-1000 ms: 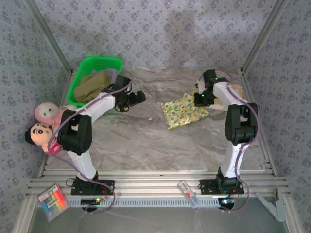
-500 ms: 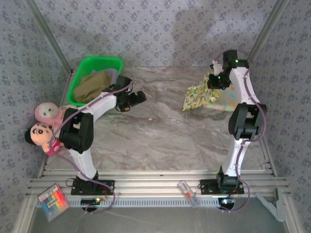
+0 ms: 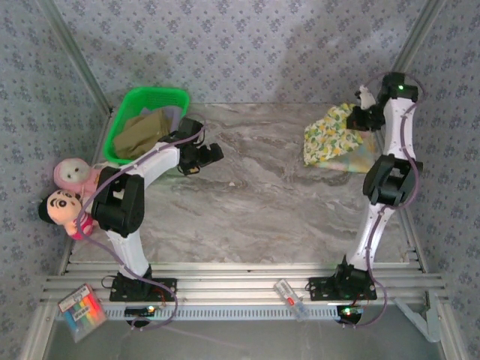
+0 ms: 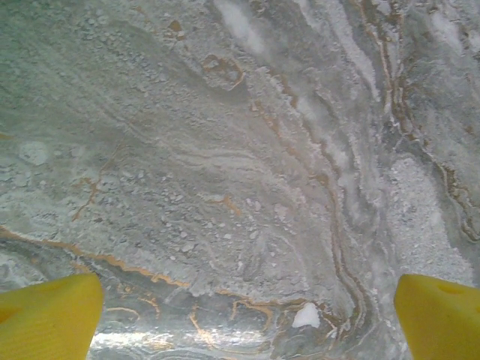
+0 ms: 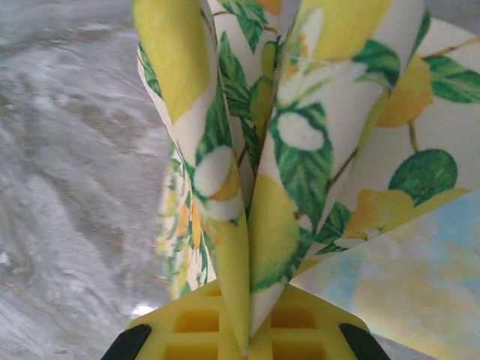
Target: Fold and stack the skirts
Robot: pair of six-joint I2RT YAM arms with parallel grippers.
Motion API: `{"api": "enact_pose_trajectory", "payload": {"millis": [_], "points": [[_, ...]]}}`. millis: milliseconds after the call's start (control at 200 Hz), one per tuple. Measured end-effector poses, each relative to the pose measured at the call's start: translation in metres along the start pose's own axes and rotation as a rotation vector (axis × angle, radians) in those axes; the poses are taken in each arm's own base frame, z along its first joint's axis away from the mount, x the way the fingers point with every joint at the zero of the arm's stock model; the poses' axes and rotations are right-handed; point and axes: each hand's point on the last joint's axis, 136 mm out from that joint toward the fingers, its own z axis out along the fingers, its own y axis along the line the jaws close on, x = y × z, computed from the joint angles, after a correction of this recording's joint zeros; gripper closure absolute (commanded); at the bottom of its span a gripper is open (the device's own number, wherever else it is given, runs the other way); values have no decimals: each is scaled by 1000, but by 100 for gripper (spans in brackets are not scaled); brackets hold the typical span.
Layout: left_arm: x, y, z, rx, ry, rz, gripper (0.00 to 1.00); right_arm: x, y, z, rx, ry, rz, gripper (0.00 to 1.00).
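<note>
Right gripper (image 5: 247, 330) grips a yellow-green lemon-print cloth skirt (image 5: 292, 150), a pastel blue-yellow cloth skirt (image 5: 405, 285) beneath. Left gripper (image 3: 214, 154) stands wide open over the grey marble-pattern table (image 4: 225, 150).

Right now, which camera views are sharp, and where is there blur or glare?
Top external: evenly lit and sharp, faint shadows on the back wall. Left wrist: the marble table is crisp, with a bright glint near the bottom edge; the yellow fingertips of the left gripper are cropped at the corners. Right wrist: the lemon-print skirt is sharp; the table and pastel cloth behind it are blurred.
</note>
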Motion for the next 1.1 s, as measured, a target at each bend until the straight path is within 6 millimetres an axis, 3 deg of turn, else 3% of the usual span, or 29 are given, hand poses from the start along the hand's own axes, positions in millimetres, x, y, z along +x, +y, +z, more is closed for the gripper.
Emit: {"api": "enact_pose_trajectory", "payload": {"millis": [150,270,395,580,755,775,849,894,904,1019,1099], "points": [[0,11,-2,-51,-3,2,0,29,-77,66,59,135,67,100],[-4,19,-12,-81,-30,-1,0,46,-105,97,111,195,99,100],[-7,28,-26,-99,-63,-8,0,35,-101,94,136,155,77,100],[-8,45,-35,-141,-80,-24,0,16,-88,71,160,89,32,100],[-15,68,-54,-195,-111,-41,0,13,-96,52,244,86,-5,100],[-17,71,-57,-202,-117,-44,0,13,-98,51,254,89,-7,94],[-24,84,-70,-235,-141,-60,0,16,-104,50,291,106,-11,51],[-29,94,-77,-261,-150,-73,0,18,-107,49,310,113,-10,7],[-31,96,-79,-268,-152,-75,0,18,-108,49,315,115,-9,2],[-54,109,-98,-321,-198,-89,0,14,-117,42,398,105,10,0],[-82,113,-114,-347,-251,-104,0,10,-121,27,484,75,46,0]]}}
